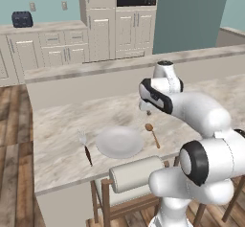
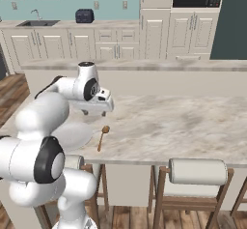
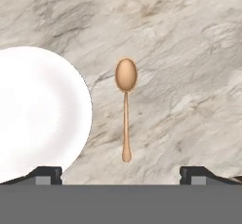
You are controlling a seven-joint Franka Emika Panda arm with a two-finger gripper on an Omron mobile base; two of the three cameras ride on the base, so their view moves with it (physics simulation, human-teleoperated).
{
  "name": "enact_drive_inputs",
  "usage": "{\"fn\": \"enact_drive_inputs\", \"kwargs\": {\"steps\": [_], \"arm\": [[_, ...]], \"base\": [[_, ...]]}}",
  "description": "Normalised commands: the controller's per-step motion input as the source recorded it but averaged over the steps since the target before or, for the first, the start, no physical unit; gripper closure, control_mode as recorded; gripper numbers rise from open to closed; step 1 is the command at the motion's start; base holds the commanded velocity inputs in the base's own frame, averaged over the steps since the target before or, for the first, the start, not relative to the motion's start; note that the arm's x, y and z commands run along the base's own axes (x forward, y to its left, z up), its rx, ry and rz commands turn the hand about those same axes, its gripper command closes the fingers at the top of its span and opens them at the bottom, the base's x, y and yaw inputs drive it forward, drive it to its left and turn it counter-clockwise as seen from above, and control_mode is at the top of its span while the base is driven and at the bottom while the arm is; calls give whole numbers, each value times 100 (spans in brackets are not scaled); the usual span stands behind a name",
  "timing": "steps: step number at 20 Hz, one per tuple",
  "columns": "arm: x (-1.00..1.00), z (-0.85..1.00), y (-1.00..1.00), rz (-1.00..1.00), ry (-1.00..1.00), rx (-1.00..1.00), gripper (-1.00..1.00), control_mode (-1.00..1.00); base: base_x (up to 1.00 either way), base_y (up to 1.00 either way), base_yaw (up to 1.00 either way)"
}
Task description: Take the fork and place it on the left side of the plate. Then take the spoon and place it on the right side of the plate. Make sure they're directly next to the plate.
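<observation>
While the two-finger gripper (image 3: 121, 173) hangs over the marble counter (image 1: 57, 140) with its jaws spread wide and nothing in them, the orange-brown wooden spoon (image 3: 125, 106) lies flat just right of the round white plate (image 3: 33, 114), not touching. On the plate's left lies the dark-handled silvery fork (image 1: 85, 147).

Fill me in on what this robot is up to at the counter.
It is setting a place on the marble counter. The fork lies left of the plate and the wooden spoon lies on its right, a little apart from the rim. The gripper hangs above the spoon with its jaws wide open, holding nothing.
</observation>
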Motion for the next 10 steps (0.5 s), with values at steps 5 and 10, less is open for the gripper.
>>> {"fn": "enact_drive_inputs", "kwargs": {"steps": [5,10], "arm": [[-45,70,0,0,0,0,-100,-100],[-56,54,0,0,-7,0,-100,-100]], "base": [[0,0,0],[0,0,0]]}}
